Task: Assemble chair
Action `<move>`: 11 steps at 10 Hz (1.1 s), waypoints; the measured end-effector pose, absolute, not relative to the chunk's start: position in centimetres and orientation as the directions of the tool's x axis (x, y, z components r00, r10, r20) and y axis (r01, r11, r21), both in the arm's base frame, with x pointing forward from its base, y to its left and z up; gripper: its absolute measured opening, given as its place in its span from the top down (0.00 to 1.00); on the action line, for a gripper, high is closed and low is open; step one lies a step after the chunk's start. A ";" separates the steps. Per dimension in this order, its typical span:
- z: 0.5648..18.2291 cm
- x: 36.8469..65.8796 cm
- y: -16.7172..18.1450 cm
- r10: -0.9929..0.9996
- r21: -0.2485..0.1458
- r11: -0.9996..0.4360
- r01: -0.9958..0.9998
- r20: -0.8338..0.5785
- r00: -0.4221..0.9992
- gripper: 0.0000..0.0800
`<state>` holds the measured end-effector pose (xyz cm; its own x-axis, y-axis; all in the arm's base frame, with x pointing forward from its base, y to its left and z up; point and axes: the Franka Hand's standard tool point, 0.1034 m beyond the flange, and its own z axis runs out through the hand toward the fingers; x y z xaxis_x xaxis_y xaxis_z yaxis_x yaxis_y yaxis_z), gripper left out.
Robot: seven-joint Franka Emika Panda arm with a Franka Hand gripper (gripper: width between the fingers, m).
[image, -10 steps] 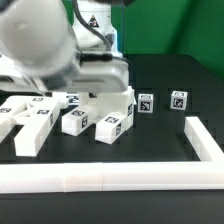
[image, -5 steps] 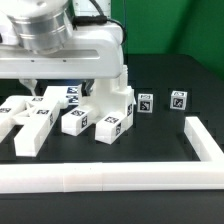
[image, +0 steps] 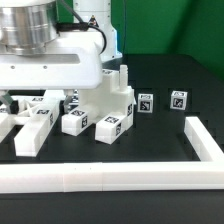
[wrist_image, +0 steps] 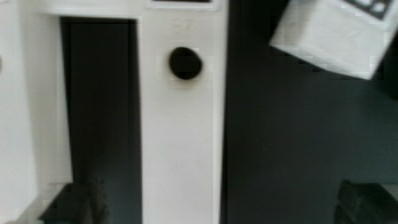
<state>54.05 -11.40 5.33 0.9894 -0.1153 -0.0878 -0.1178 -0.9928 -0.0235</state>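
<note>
- Gripper (wrist_image: 217, 205) spread wide, empty, hovering over a holed white chair bar (wrist_image: 182, 130), probably to straddle it for a grasp.
- Loose chair pieces (image: 108, 112) clustered left of centre in the exterior view.

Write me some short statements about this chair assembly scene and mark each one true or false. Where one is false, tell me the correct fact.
1. The rightmost tagged cube touches no other piece. True.
2. The L-shaped rail lies on top of the chair pieces. False: it lies on the table, apart from them.
3. The tool is shut on a piece. False: it is open and holds nothing.
4. The white bar seen under the tool has a dark oval hole. True.
5. The table is black. True.
</note>
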 end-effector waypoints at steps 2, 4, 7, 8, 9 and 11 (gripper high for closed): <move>5.0 54.0 -11.5 -0.117 -0.021 -0.993 -0.119 -0.090 0.989 0.19; 3.2 53.9 -12.1 -0.147 -0.002 -0.989 -0.148 -0.110 0.983 0.19; 1.8 54.6 -13.0 -0.111 0.020 -0.994 -0.109 -0.123 0.986 0.19; 1.8 54.6 -12.9 -0.110 0.020 -0.994 -0.108 -0.123 0.986 0.19; 1.6 54.5 -13.0 -0.110 0.021 -0.994 -0.109 -0.126 0.986 0.19; 0.9 54.1 -13.2 -0.105 0.026 -0.994 -0.102 -0.125 0.987 0.19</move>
